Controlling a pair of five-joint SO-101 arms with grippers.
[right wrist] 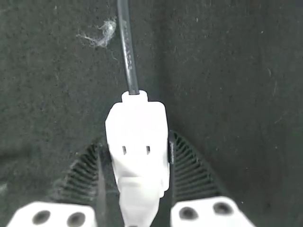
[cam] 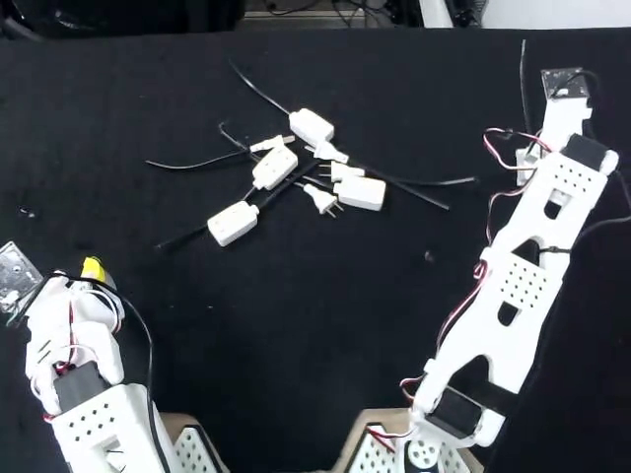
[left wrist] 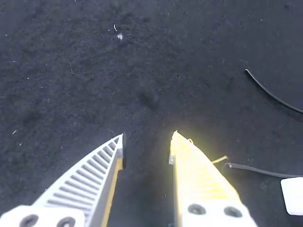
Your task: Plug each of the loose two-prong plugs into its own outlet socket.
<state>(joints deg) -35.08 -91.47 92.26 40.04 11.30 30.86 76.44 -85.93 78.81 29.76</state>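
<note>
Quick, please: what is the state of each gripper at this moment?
Left gripper: open, holding nothing.
Right gripper: closed on a white outlet socket.

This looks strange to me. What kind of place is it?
Probably a robotics lab or workshop bench: two white robot arms sit at a black table, with loose plugs and sockets scattered on it.

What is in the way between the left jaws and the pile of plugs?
Nothing but the nearest socket's black cord. Just bare table and that cord lie between the open left jaws and the nearest socket, which is beside the plugs.
</note>
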